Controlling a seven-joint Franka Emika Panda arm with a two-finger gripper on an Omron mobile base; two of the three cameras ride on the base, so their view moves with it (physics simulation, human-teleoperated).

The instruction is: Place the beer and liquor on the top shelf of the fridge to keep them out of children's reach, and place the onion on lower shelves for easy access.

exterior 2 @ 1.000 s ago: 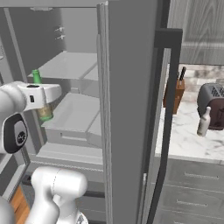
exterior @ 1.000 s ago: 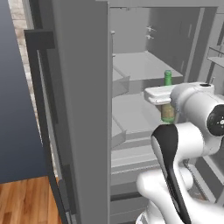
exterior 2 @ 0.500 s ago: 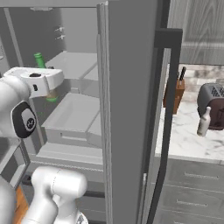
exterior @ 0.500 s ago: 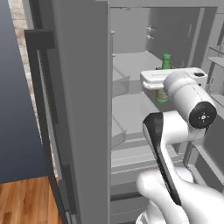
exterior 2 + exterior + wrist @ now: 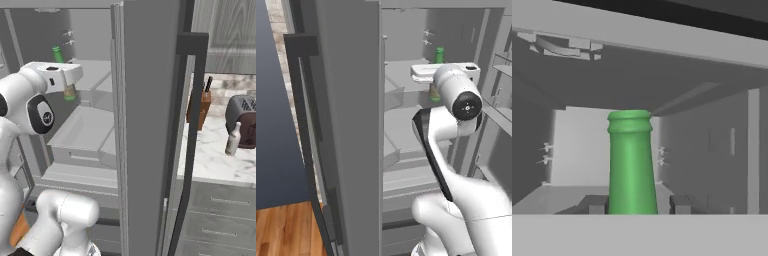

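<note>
Gripping the beer, the gripper has one dark finger tip on each side of the green bottle, which stands upright between them. In both base views the beer is inside the open fridge, high up, just in front of a pale grey shelf. Below it lies a shallow drawer. To the right of the fridge door, the liquor stands on a marble counter, just beside a dark toaster and near a knife block. A wooden floor shows at the left.
</note>
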